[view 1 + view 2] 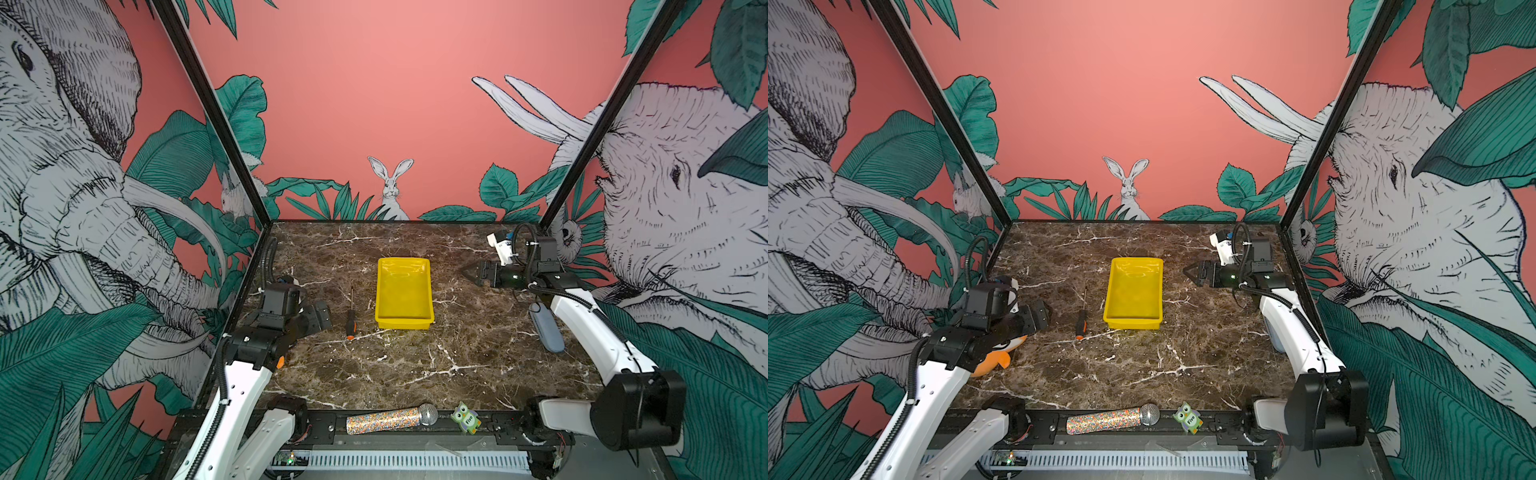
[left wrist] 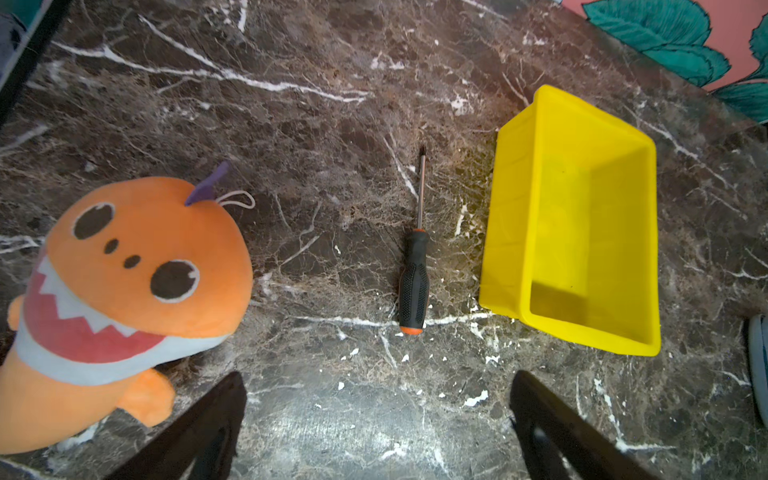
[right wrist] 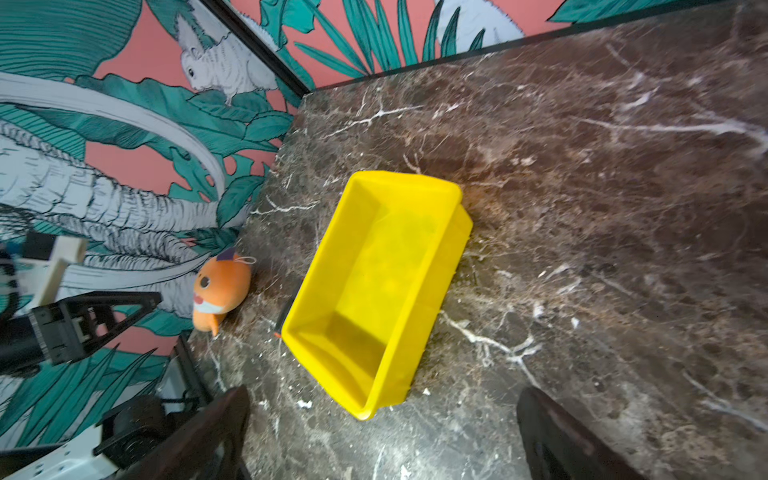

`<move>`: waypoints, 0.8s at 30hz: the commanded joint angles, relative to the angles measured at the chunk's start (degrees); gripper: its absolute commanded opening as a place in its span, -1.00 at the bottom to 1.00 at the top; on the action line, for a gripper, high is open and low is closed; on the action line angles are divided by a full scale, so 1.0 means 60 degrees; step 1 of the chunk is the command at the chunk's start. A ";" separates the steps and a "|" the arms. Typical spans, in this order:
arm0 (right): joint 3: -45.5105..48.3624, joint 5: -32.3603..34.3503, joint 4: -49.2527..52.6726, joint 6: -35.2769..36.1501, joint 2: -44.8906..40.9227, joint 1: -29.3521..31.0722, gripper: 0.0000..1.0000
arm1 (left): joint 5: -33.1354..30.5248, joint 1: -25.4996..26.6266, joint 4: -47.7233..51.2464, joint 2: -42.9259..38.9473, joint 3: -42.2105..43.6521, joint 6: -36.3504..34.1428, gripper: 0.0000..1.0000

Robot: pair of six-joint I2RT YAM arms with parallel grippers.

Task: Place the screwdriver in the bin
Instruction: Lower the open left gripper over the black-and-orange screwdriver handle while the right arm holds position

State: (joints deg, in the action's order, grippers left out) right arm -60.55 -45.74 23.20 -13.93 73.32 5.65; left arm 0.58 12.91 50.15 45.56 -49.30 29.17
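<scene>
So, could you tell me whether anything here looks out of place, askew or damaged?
Nothing looks spilled or damaged. The one oddity: the glittery microphone and owl tag lie on the black rail at the near edge, off the marble table. The screwdriver lies flat beside the empty, upright bin.

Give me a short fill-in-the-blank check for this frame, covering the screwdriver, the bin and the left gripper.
1. In both top views the screwdriver lies on the table to the ____ of the bin.
2. Inside, the bin is ____.
3. The left gripper has its jaws ____, with nothing between them.
4. The plush shark near the left arm is mostly ____.

Missing words: left; empty; open; orange
</scene>
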 commanded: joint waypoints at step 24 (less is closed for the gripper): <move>0.0752 -0.1416 0.1424 0.0360 -0.0963 0.0027 0.99 | -0.0662 0.1951 -0.2264 0.4447 0.0493 0.0830 0.99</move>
State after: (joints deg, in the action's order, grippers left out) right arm -57.21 -53.39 30.83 -14.11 68.64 5.65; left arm -1.83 24.34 38.04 71.37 -44.99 31.99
